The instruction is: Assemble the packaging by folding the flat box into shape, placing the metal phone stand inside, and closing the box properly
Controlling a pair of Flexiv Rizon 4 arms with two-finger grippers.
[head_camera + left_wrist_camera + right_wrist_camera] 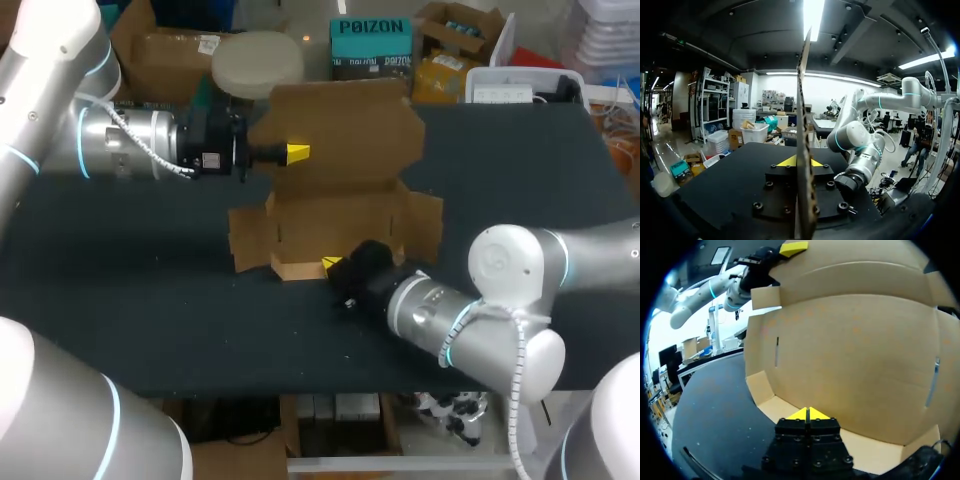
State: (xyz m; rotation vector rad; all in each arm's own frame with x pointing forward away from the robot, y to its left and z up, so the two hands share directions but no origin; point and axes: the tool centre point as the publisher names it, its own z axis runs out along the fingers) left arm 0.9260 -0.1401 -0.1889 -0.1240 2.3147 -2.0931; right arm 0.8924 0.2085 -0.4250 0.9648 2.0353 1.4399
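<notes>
A brown cardboard box [340,215] stands half folded mid-table, its tall back panel [345,125] raised and its side flaps spread. My left gripper [297,153] is shut on that panel's left edge; in the left wrist view the cardboard edge [802,115] runs upright between its yellow tips [800,161]. My right gripper [332,265] is shut with nothing in it. Its tips [809,413] rest on the box's low front flap [775,407], facing the inner wall [850,355]. The left gripper [792,247] shows above the box in the right wrist view. No phone stand is in view.
The black table [150,300] stretches around the box on all sides. My right arm [860,145] lies low across the table's front right. A white bin [510,88] sits at the back right corner.
</notes>
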